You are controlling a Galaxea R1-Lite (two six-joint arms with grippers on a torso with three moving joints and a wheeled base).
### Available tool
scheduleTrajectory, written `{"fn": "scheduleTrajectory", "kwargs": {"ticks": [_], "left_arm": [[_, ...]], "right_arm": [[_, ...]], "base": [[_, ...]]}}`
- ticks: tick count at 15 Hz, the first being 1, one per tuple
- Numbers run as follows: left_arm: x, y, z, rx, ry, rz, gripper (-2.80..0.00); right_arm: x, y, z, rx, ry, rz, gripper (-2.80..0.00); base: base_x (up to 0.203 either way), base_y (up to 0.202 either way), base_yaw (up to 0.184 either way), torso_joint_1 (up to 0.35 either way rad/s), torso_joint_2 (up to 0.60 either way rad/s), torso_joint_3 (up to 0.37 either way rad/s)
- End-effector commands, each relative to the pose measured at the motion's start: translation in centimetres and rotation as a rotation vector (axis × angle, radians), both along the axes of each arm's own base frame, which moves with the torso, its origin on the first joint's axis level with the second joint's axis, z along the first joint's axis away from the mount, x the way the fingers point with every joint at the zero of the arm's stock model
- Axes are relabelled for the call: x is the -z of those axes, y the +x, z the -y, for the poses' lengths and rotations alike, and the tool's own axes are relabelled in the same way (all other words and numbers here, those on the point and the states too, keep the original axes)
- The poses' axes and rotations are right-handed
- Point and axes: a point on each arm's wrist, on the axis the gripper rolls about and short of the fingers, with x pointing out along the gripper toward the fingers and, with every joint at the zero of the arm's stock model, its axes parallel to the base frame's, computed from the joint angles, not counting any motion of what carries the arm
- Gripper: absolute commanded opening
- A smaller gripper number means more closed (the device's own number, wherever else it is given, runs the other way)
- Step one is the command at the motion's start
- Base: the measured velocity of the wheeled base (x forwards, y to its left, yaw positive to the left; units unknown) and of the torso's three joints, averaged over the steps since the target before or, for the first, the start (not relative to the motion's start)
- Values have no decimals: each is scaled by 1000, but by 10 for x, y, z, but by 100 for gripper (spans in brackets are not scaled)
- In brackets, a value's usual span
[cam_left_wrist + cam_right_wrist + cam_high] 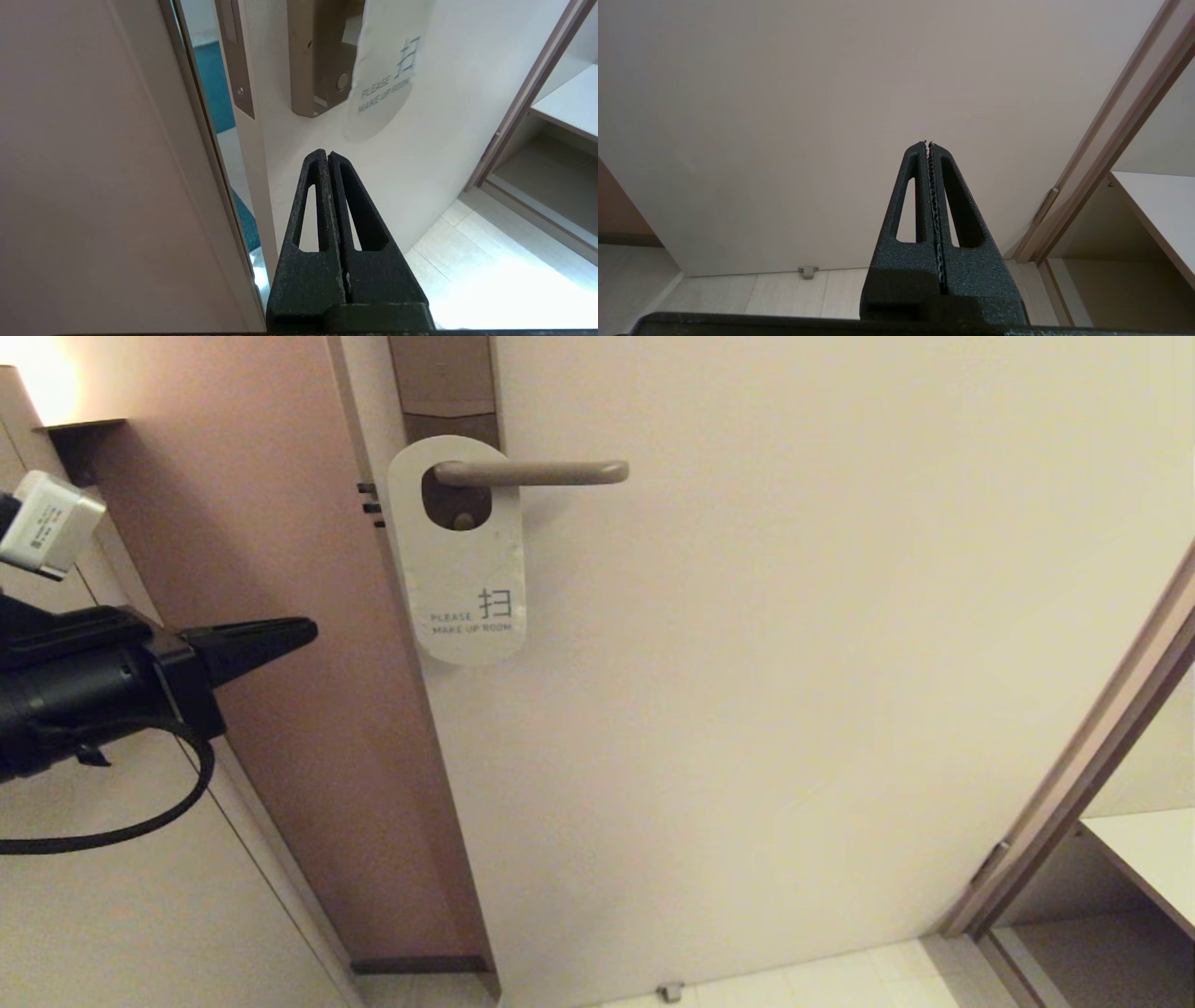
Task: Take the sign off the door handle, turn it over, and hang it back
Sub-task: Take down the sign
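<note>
Now the left gripper [303, 633], fingers pressed together and empty, hovers off the door's edge; it should open wide and pinch the MAKE UP ROOM sign [460, 560] low, below the door handle [532, 473], right gripper [928, 143] closed too.

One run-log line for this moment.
sign: on door handle, white MAKE UP ROOM side out | left gripper: shut, empty, left of sign | right gripper: shut, empty, facing door

Sign [459, 555] on door handle [532, 473]
</note>
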Motion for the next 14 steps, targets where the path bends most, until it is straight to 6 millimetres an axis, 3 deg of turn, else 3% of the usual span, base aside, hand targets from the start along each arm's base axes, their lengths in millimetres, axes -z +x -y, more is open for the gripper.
{"fn": "scheduleTrajectory", "kwargs": {"ticks": [1,2,14], "left_arm": [[6,10,2,9,1,-25,-231],[5,13,2,10,0,-8,0],[2,31,18,198,-56,88,0]], "right_arm": [[0,0,0,-1,-1,-1,-280],[0,0,0,0,-1,-1,-280],[0,0,0,-1,-1,-1,-280]], "base": [[0,0,0,0,0,0],[0,0,0,0,0,0],[0,0,0,0,0,0]]}}
